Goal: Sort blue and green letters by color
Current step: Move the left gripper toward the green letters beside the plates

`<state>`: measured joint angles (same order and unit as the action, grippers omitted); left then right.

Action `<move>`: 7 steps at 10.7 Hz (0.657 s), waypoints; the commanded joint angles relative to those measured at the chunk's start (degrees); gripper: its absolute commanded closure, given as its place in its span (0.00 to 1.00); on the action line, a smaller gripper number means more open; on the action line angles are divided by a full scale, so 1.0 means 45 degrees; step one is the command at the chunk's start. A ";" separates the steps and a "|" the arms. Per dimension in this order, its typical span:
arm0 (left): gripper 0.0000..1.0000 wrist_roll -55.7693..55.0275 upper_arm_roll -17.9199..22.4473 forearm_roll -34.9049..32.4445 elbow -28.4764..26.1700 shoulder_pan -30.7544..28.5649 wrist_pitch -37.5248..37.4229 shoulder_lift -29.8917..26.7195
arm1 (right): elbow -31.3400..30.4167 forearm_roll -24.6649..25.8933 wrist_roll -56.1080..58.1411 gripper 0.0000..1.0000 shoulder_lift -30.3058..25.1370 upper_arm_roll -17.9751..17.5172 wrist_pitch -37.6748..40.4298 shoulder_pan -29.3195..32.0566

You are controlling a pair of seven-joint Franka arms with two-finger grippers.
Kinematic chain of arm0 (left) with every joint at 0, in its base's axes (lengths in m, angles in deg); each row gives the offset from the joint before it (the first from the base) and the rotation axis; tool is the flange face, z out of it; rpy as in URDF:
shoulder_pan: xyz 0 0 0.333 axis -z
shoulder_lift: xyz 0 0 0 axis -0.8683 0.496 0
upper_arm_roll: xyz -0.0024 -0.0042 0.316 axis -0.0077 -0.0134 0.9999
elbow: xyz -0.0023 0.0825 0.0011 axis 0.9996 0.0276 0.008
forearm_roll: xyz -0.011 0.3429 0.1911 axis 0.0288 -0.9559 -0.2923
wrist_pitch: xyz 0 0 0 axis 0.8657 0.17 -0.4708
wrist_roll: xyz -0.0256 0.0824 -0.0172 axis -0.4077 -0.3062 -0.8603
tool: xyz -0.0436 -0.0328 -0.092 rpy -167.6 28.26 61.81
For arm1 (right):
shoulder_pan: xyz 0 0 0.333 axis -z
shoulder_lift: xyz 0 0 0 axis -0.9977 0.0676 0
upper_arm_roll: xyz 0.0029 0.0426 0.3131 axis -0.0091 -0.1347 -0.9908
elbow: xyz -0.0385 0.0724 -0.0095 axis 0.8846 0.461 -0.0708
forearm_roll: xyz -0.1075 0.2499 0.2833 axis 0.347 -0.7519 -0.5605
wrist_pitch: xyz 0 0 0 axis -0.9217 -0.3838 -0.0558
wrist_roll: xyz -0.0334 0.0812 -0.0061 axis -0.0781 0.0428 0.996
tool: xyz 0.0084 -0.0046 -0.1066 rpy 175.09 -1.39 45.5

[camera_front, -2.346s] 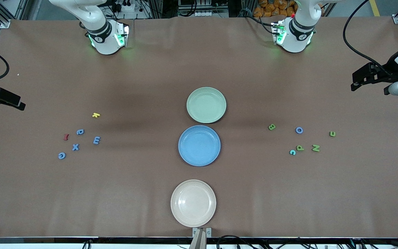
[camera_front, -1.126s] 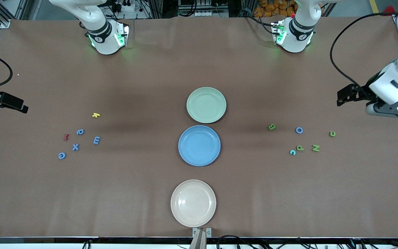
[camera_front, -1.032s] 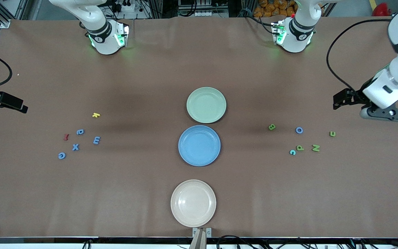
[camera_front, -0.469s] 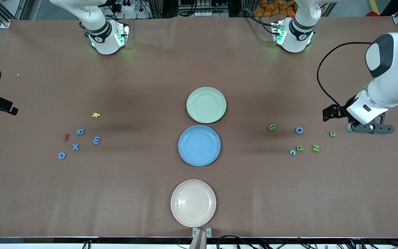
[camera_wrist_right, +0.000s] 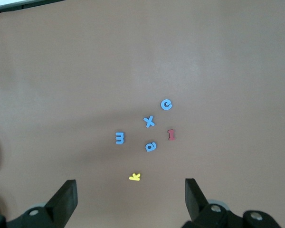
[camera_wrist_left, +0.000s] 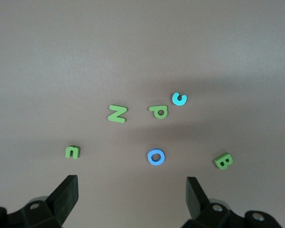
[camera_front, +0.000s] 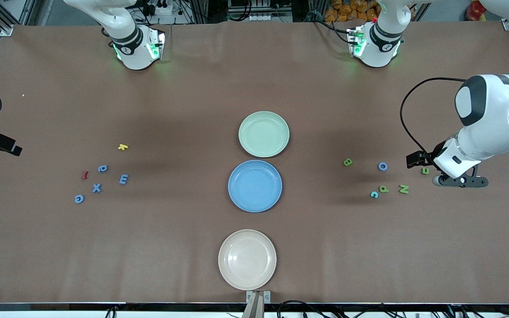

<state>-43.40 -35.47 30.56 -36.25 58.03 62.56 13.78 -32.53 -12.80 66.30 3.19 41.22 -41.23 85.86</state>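
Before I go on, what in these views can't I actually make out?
- Right end effector: front view's edge cuts it off; only its camera mount shows.
- Left end effector: front view, its fingertips are hidden under the wrist.

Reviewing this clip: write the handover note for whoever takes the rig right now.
Left gripper: open, empty, over the table at the left arm's end, beside the green letters and the blue O.
Right gripper: open, empty, moving at the right arm's end.
Blue letters lie in a cluster toward the right arm's end.
Green plate and blue plate hold nothing.
Done: nothing sorted.
Left: every blue and green letter.
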 commanded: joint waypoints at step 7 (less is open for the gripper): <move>0.00 -0.0248 0.0004 -0.0501 0.1517 0.0047 0.1527 0.3129 | -0.1499 -0.0530 -0.0010 0.00 0.1043 -0.0370 -0.2449 0.0157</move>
<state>-43.40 -35.49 30.27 -31.19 58.14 68.11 24.88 -33.77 -14.08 66.31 7.55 40.86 -46.68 85.83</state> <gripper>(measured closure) 0.000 0.000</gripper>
